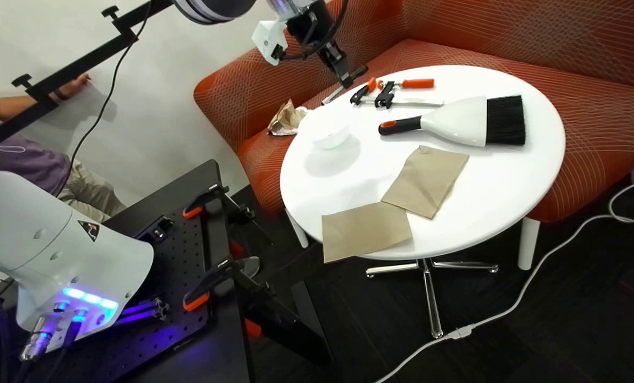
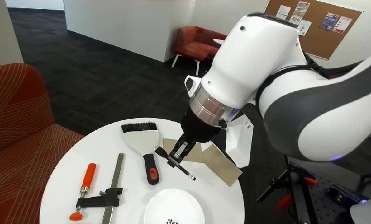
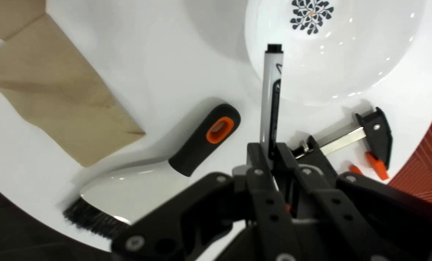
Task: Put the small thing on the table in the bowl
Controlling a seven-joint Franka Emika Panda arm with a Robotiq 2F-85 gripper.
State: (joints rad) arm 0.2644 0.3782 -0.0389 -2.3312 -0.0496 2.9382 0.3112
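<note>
Gripper (image 3: 268, 154) clamped on the marker (image 3: 271, 90), held above the round white table (image 1: 487, 197).
The marker's black end shows against the bowl (image 3: 346, 61) in the wrist view; brush (image 3: 139, 181) and bar clamp (image 2: 111, 196) lie near the bowl, while bare table separates it from a brown sheet (image 1: 367, 231) jutting past the edge.

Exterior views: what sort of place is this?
Likely a shared lounge in an office or campus building, going by the corkboard with notices, the red couch and the dark carpet.
</note>
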